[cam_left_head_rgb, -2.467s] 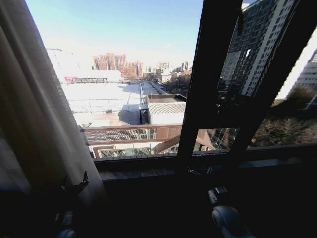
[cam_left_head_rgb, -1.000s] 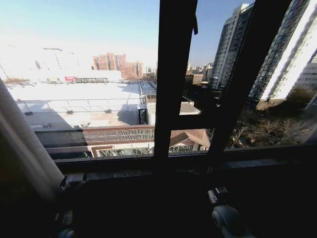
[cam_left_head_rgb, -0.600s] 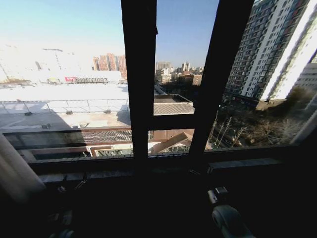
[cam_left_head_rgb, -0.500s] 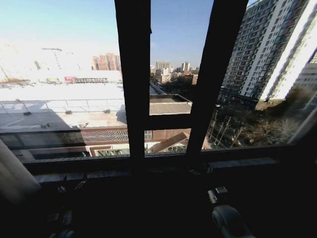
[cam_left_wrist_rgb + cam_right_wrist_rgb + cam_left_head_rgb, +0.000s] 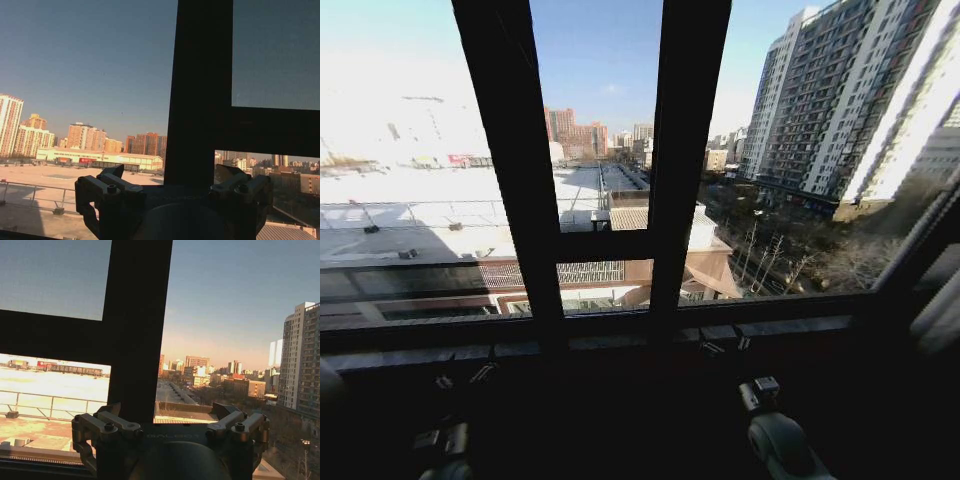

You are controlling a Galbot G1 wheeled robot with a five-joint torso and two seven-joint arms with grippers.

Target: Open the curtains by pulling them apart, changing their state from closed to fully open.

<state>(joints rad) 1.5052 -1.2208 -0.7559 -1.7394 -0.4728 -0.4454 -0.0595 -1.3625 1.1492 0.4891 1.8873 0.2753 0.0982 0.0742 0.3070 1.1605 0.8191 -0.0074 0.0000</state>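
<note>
The curtains stand apart, and bare glass spans the middle of the head view. One pale panel [image 5: 942,318] hangs at the far right edge. A faint sliver of the other panel [image 5: 325,384] remains at the lower left edge. My left gripper [image 5: 465,376] sits low in front of the dark sill, left of centre. It is open, with spread fingers [image 5: 107,186] holding nothing. My right gripper [image 5: 725,344] is just under the sill near the middle. It is open too, its fingers [image 5: 240,426] wide apart and empty. Neither gripper touches any fabric.
Two black window frame bars [image 5: 510,170] [image 5: 685,160] rise in front of me, joined by a short crossbar. A dark sill [image 5: 620,342] runs across below the glass. Rooftops and tall buildings lie outside. Each wrist view faces a frame bar [image 5: 200,95] [image 5: 137,330].
The whole head view has swung to the right, so the frame bars sit further left in the picture. The left panel has slid nearly out of frame and the right panel has come in.
</note>
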